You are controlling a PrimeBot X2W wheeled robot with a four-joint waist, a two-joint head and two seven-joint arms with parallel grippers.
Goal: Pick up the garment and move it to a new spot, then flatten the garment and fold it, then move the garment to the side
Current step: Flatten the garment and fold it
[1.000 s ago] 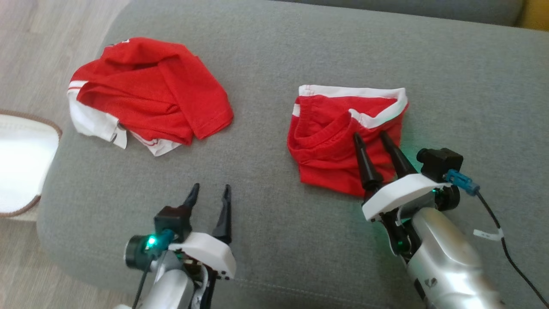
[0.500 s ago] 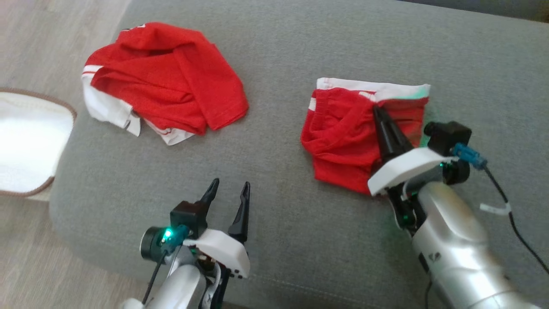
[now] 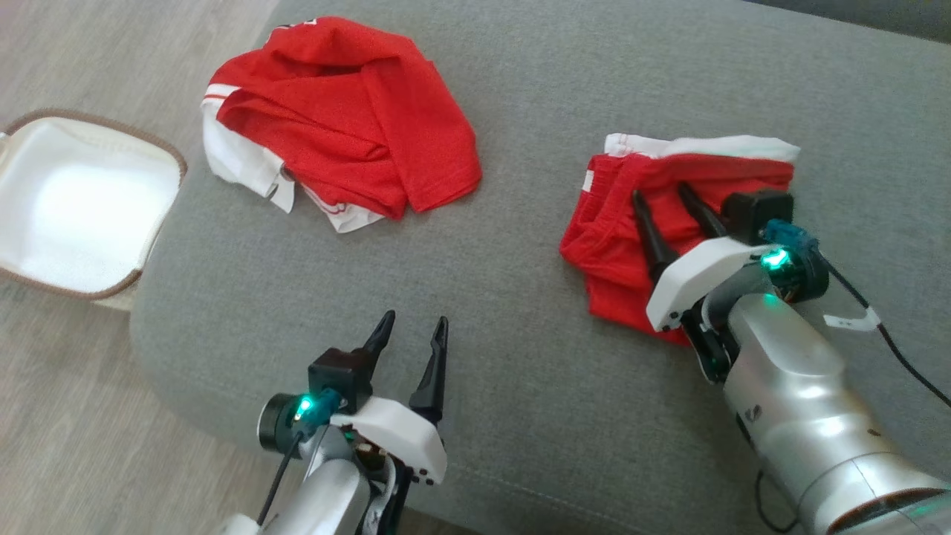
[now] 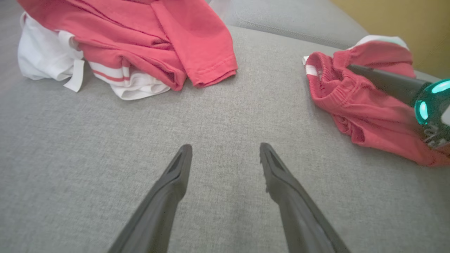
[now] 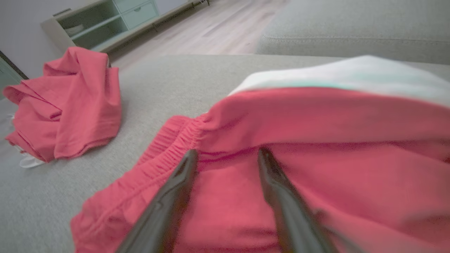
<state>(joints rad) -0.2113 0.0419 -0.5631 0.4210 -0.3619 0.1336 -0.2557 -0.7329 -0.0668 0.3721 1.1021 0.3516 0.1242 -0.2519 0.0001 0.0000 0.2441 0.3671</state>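
Observation:
The garment under my right gripper (image 3: 661, 192) is a pair of red shorts (image 3: 617, 245) with a white band, lying bunched on the grey sofa cushion (image 3: 520, 371) at the right. That gripper is open, its two fingers spread just above the red cloth and holding nothing. The right wrist view shows the right gripper (image 5: 226, 153) over the shorts (image 5: 316, 140) beside the elastic waistband. My left gripper (image 3: 414, 319) is open above bare cushion near the front edge, seen as the left gripper (image 4: 225, 147) in its wrist view, with the shorts (image 4: 355, 105) off to its right.
A second red garment with white trim (image 3: 349, 126) lies crumpled at the cushion's far left. A white fabric basket with a brown rim (image 3: 74, 200) stands on the wooden floor left of the sofa. A black cable (image 3: 899, 357) trails from my right wrist.
The camera has turned, shifting the whole scene rightward. My right gripper shut on the shorts near the white band half a second ago and has opened again. The left gripper stays open.

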